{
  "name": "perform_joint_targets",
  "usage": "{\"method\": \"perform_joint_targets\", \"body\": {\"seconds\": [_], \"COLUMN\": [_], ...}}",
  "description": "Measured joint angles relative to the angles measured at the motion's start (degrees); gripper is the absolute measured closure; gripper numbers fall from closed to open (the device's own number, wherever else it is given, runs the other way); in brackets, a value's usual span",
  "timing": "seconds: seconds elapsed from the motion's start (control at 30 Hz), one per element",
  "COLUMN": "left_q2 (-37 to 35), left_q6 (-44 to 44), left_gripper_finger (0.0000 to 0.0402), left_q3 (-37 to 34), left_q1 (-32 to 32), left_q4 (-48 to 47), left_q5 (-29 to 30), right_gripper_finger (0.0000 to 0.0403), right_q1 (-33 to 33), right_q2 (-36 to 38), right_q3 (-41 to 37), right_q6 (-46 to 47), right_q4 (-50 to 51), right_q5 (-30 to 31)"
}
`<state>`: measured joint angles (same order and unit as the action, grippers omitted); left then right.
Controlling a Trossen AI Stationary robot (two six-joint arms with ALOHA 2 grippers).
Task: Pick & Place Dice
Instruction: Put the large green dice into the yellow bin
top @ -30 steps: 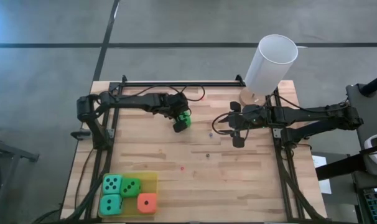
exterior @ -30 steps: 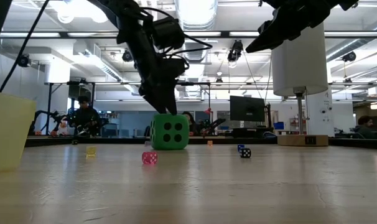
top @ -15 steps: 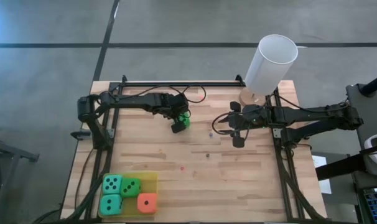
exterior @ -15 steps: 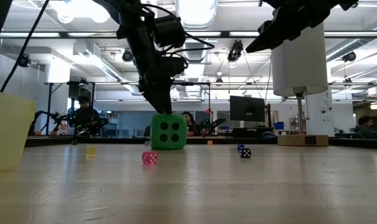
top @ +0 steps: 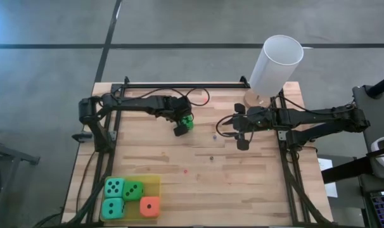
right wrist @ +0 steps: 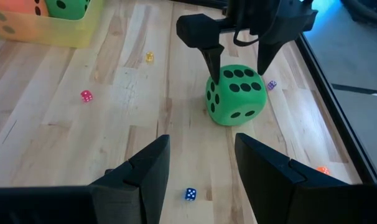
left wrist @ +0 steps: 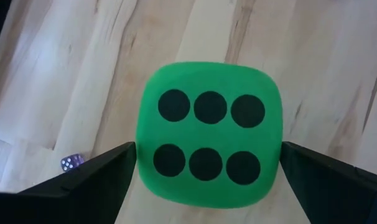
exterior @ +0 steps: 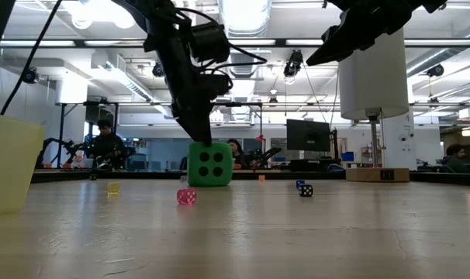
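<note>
The green die (top: 187,120) sits on the worktop (top: 243,177), upper centre of the high view, straddled by the open fingers of the left gripper (top: 182,125). Centring before closure is advised. The right gripper (top: 242,143) is held open, idle.

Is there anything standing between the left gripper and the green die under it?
Nothing visible does. The left gripper hangs directly over the green die, fingers open on either side of it. The left wrist view shows only bare wood table around the die; a tiny purple die lies off to one side.
</note>
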<state>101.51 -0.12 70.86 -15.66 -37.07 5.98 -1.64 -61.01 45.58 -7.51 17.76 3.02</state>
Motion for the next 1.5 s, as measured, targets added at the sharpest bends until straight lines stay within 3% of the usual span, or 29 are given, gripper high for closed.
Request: {"method": "perform_joint_targets", "body": {"seconds": [0.7, 1.17, 1.5], "left_q2": [0.00, 0.00, -0.04], "left_q6": [-1.77, -2.78, -3.17], "left_gripper_finger": [0.0003, 0.0036, 0.0039], "left_q3": [-0.93, -0.93, -0.67], "left_q1": [-0.02, -0.01, 0.15], "left_q4": [1.60, 1.61, 1.05], "left_q5": [0.00, 0.00, 0.00], "right_gripper_finger": [0.0223, 0.0223, 0.0223], "right_q1": [-0.01, -0.01, 0.00], "right_q2": [0.00, 0.00, 0.00], "right_q3": [0.00, 0.00, 0.00], "right_q6": [0.00, 0.00, 0.00], "right_q4": [-0.02, 0.00, 0.00], "right_q5": [-0.02, -0.02, -0.02]}}
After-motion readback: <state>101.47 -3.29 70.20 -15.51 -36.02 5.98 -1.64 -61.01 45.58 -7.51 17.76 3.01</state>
